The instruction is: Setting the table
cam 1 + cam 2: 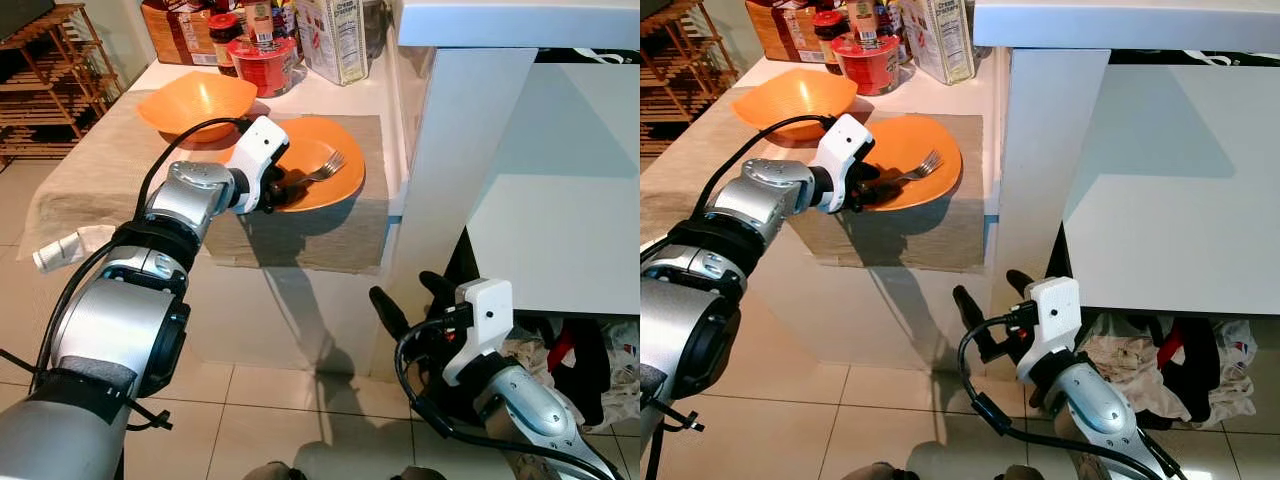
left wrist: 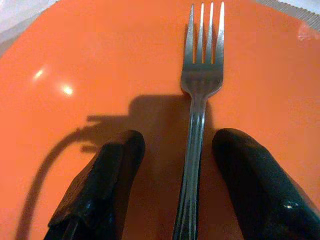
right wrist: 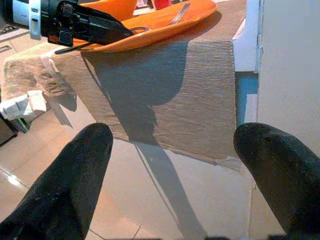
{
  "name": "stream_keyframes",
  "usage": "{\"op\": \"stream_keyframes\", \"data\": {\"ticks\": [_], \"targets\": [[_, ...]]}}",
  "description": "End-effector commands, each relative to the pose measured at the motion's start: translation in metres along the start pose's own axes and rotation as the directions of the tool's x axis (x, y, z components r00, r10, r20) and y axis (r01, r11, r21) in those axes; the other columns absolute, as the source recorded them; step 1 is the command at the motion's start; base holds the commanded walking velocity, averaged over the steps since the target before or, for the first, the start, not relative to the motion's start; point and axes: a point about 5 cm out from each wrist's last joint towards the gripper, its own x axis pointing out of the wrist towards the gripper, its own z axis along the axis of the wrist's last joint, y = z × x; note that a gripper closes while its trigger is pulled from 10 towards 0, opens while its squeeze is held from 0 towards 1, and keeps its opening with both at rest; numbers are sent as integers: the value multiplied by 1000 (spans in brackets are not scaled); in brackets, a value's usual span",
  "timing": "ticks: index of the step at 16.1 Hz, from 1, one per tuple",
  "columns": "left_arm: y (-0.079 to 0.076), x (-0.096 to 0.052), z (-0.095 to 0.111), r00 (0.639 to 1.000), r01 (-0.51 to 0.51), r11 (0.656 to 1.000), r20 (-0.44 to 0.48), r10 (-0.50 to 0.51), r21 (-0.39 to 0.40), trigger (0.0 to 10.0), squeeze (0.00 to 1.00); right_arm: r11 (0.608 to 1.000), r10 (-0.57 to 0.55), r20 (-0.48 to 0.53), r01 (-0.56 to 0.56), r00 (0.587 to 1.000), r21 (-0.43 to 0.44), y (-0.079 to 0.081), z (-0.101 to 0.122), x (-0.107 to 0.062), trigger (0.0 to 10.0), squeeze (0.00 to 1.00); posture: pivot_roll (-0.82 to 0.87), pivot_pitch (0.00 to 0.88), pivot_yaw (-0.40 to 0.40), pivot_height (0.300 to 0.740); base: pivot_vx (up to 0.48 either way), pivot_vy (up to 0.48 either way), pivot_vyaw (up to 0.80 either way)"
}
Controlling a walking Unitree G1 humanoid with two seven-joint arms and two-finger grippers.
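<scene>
red jar (image 1: 262, 62) | carton (image 1: 333, 38) | wooden rack (image 1: 50, 85) | laundry heap (image 1: 1160, 365)

A plate (image 1: 340, 185) lies on a cloth (image 1: 330, 235) at the table's (image 1: 320, 95) near edge, the cloth hanging over that edge; a fork (image 1: 325, 167) lies in the plate, tines away from the robot; a bowl (image 1: 197, 100) sits behind and left of the plate; jars and boxes (image 1: 265, 45) stand behind both; a white counter (image 1: 520, 20) stands to the right.

Silver arms, white wrist housings, black cables, left gripper (image 1: 291, 189), long black jaws
</scene>
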Motion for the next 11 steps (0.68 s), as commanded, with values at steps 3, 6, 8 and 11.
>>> {"op": "stream_keyframes", "data": {"ticks": [3, 6, 8, 11], "targets": [[-4, 3, -4, 999, 13, 1000, -47, -14, -22, 10000, 0, 1000, 14, 2, -14, 1000, 10, 4, 3, -1, 10000, 0, -151, 36, 92, 727, 0, 0, 0], [-6, 5, -7, 996, 21, 994, -85, -31, -108, 0, 0, 1000, 13, 3, -13, 1000, 21, 5, 4, 0, 10000, 0, -155, 40, 94, 727, 0, 0, 0], [-4, 4, -7, 996, -3, 994, -91, -7, -107, 0, 0, 999, 9, 4, -10, 1000, 30, 6, 3, 1, 10000, 0, -153, 41, 94, 727, 0, 0, 0], [-3, 4, -7, 996, -6, 997, -90, -2, -83, 0, 0, 999, 11, 3, -12, 1000, 35, 8, 3, 1, 10000, 0, -153, 45, 95, 727, 0, 0, 0]]}}
